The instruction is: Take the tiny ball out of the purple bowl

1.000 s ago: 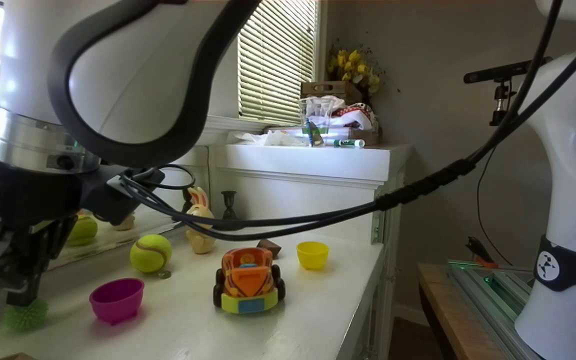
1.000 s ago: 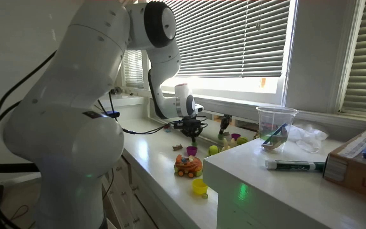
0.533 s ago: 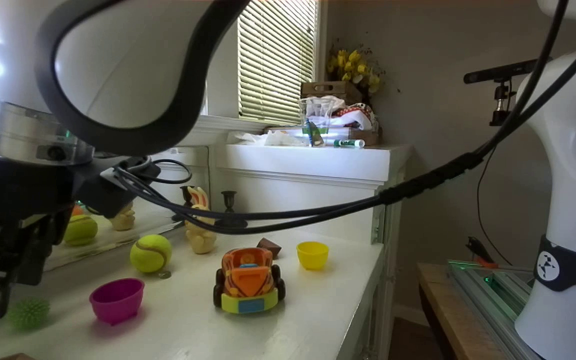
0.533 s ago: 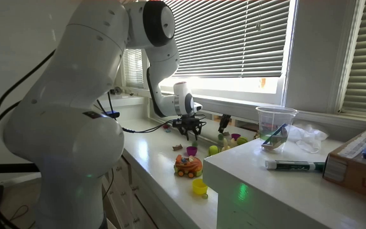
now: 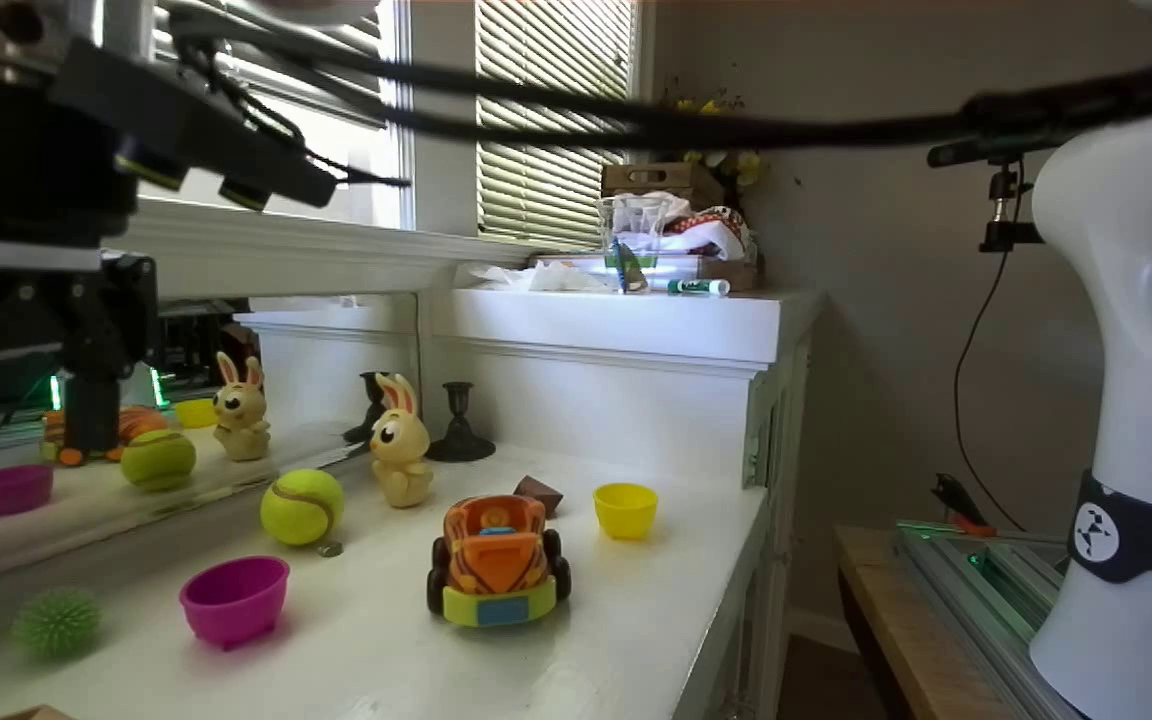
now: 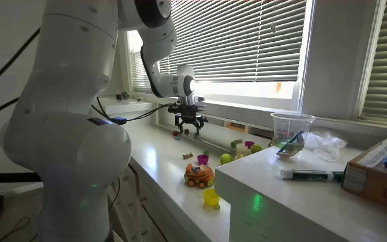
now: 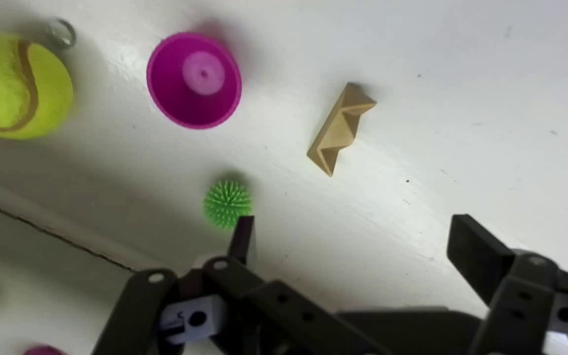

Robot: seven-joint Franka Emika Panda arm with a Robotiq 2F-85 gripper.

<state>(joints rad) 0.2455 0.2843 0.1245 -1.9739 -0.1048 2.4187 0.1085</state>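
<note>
Recorded left to right, as seen in an exterior view. Black jointed claw [image 6: 189, 131]: raised above the surface [image 5: 376, 660], its two fingers spread wide, with glossy white paint visible between them in the wrist view. Small green ball [image 5: 58, 625], covered in fine spikes: lies on the surface, outside the bowl, near it but apart. Round magenta-purple plastic bowl [image 5: 234, 602]: smooth, upright on a low footed base; the wrist view looks straight in, down to a paler disc at the bottom. Tan faceted block [image 7: 339, 129]: on the surface, near that bowl. Yellow-green felt tennis ball [image 5: 302, 507]: brown seam; a clear, rounded glass-like piece [image 5: 329, 549] sits just beside it. Cream rabbit figurine [image 5: 401, 465]: upright, pink-lined ears. Dark candle holder [image 5: 459, 430]: slim stem, broad round foot. Orange toy car [image 5: 501, 565]: yellow-green bumper, dark wheels; stands between the two bowls, partly hiding a brown angular block [image 5: 539, 493]. Small yellow bowl [image 5: 625, 515]: smooth, upright; its bottom cannot be seen. Above, a blurred black cable [image 5: 836, 132] crosses in front of yellow flowers [image 5: 748, 168], covering some of them
</note>
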